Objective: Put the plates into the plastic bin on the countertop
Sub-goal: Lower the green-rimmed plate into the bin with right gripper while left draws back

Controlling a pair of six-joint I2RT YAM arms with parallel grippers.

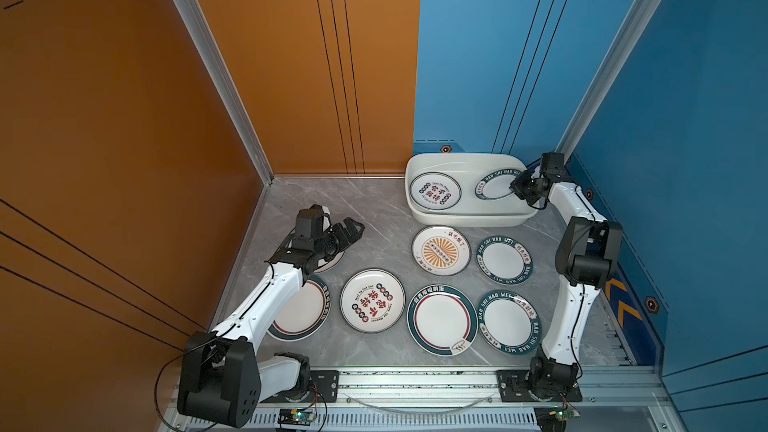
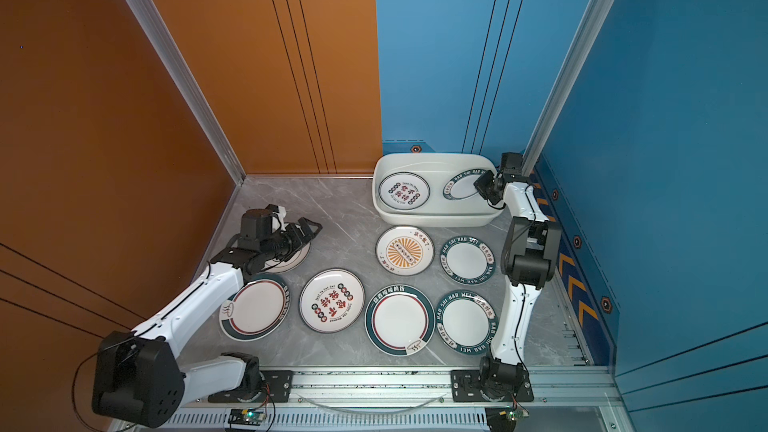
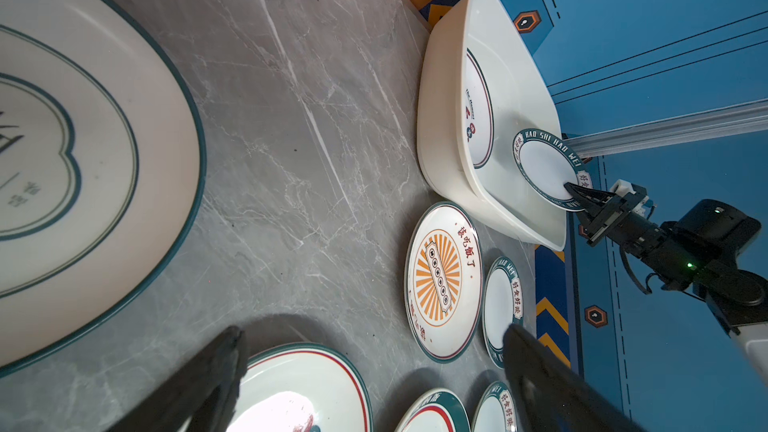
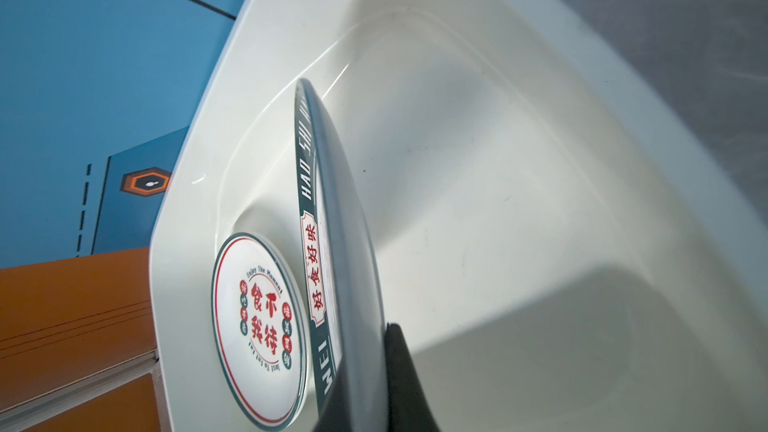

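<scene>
The small round white green-rimmed plate [image 1: 495, 185], lettered HAO SHI HAO WEI, hangs tilted inside the glossy white rectangular plastic bin [image 1: 467, 219]. It is in the bin's 3 o'clock half, raised at the held side and dipping toward 9 o'clock. The right fingers [image 3: 581, 196] are clenched on its rim at the 3 o'clock edge. The right wrist view shows the plate edge-on, and I cannot tell whether its low edge touches the bin floor. A round white plate with red Chinese characters [image 1: 435, 191] lies flat in the bin's 9 o'clock half, just beside the held one.

To finish well, I would lower the wrist until the plate lies nearly flat, clear of its neighbour and the bin wall. Letting go low should stop it dropping or clattering, and the arm can then draw back toward 3 o'clock over the rim.

The bin sits at 1 o'clock on the grey marble-patterned counter [image 1: 374, 209]. Seven more plates show there, among them the orange-sunburst plate [image 1: 440, 251]. The left fingers [image 1: 352, 229] are spread, holding nothing, above the counter at 9 o'clock.
</scene>
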